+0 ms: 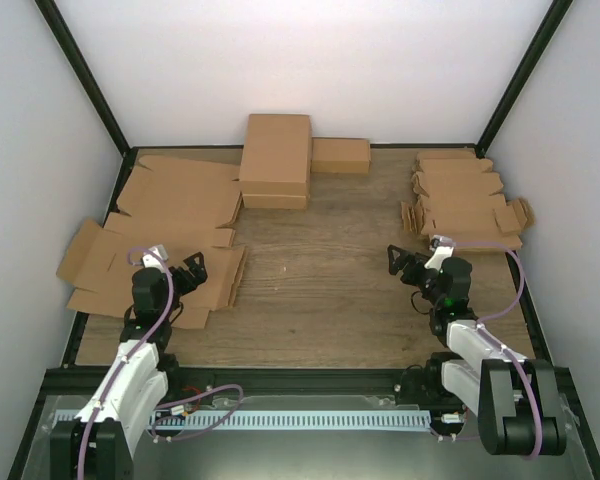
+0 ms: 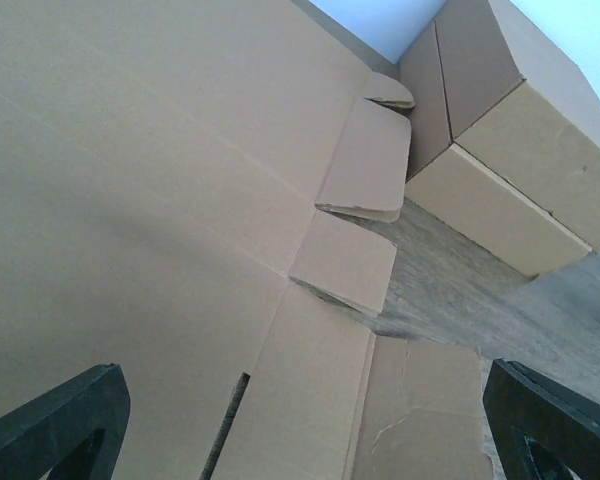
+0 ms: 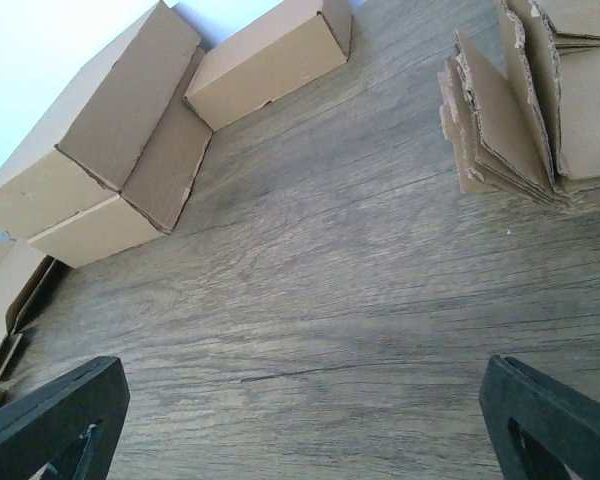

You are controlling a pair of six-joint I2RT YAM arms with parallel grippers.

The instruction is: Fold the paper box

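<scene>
The paper box (image 1: 102, 262) lies left, stacked blanks (image 1: 465, 200) right.

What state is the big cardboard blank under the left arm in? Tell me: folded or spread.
Spread. The paper box lies flat on the table, creases unfolded, no walls raised.

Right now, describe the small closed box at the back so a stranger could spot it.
Look to the wooden table's far edge, mid-width, where a stack of long boxes stands. The small box lies just right of it. It is shorter and lower, and closed, unlike the flat cardboard sheets at either side.
</scene>
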